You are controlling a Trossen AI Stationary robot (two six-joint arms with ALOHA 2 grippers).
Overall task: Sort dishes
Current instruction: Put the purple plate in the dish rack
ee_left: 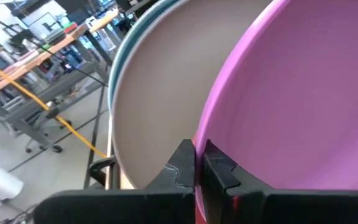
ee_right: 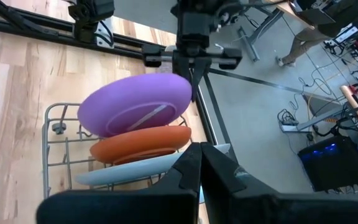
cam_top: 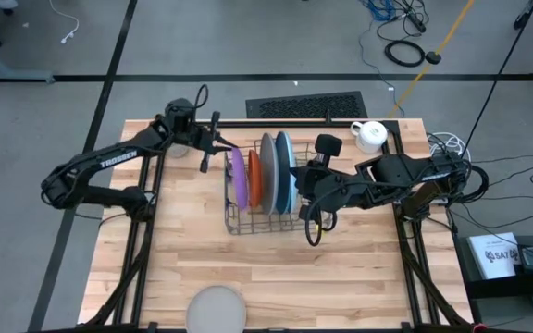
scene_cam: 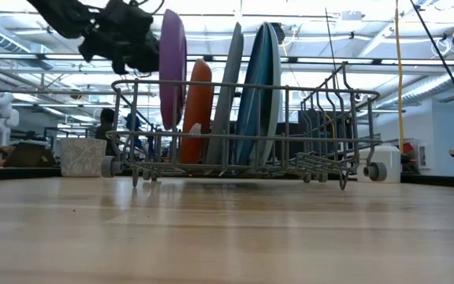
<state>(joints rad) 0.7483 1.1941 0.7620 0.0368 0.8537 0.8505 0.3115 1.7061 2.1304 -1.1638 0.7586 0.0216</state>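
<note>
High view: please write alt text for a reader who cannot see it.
Seen from above, the left tool grips the purple plate at the left end of a wire dish rack holding orange, grey and blue plates. The right tool is beside the rack's other end.

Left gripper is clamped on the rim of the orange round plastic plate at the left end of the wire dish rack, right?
Not quite: the left gripper is shut on the rim of the purple round plastic plate, not the orange round plastic plate next to it. The rest holds: it stands at the left end of the wire dish rack. The right wrist view shows it.
</note>
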